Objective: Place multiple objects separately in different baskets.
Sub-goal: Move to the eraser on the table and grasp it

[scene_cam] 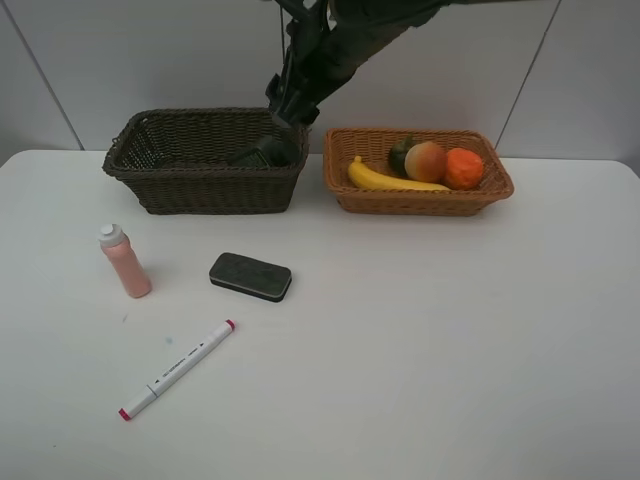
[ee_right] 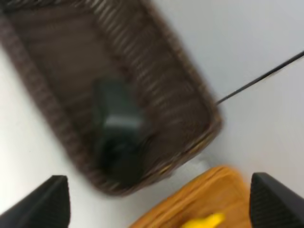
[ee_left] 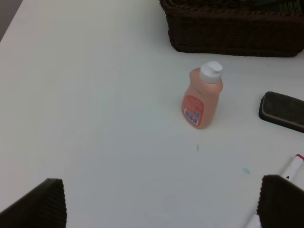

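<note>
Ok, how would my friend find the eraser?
Start at the dark brown basket at the back of the white table. Just in front of it lies the eraser block. It is flat and dark grey, unlike the upright pink bottle and thin white marker nearby.

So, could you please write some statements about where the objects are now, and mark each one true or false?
1. The yellow banana lies in the orange-tan basket. True.
2. The pink bottle lies on its side. False: it stands upright on the table.
3. The eraser block is inside the dark brown basket. False: it lies on the table, in front of that basket.
4. The marker lies on the table. True.
5. The dark pump bottle is in the dark brown basket. True.
</note>
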`<control>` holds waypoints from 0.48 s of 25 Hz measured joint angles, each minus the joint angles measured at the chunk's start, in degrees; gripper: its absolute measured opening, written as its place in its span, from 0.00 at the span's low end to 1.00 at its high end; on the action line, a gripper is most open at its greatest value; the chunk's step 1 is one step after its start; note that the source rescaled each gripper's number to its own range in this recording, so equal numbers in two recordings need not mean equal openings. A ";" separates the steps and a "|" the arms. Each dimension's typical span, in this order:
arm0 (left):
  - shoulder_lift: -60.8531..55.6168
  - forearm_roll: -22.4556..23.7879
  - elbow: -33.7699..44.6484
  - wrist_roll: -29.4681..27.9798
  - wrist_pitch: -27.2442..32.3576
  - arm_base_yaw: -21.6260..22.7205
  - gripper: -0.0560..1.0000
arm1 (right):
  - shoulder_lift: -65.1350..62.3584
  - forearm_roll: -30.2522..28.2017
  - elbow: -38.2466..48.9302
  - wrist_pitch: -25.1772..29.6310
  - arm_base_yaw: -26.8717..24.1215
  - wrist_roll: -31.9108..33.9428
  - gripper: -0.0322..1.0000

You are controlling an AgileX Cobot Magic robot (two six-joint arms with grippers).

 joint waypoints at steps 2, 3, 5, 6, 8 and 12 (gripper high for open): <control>0.00 0.00 0.00 0.00 0.00 0.00 1.00 | -0.81 7.81 0.00 5.81 0.42 -3.68 0.93; 0.00 0.00 0.00 0.00 0.00 0.00 1.00 | -1.03 11.28 0.00 8.24 0.41 -5.57 0.93; 0.00 0.00 0.00 0.00 0.00 0.00 1.00 | -1.10 18.46 0.00 13.98 0.48 -8.66 0.93; 0.00 0.00 0.00 0.00 0.00 0.00 1.00 | -1.10 20.10 0.00 16.22 0.48 -10.09 0.93; 0.00 0.00 0.00 0.00 0.00 0.00 1.00 | -0.90 21.48 0.00 20.41 0.73 -12.21 0.92; 0.00 0.00 0.00 0.00 0.00 0.00 1.00 | 1.66 22.00 -0.18 23.88 1.80 -14.93 0.91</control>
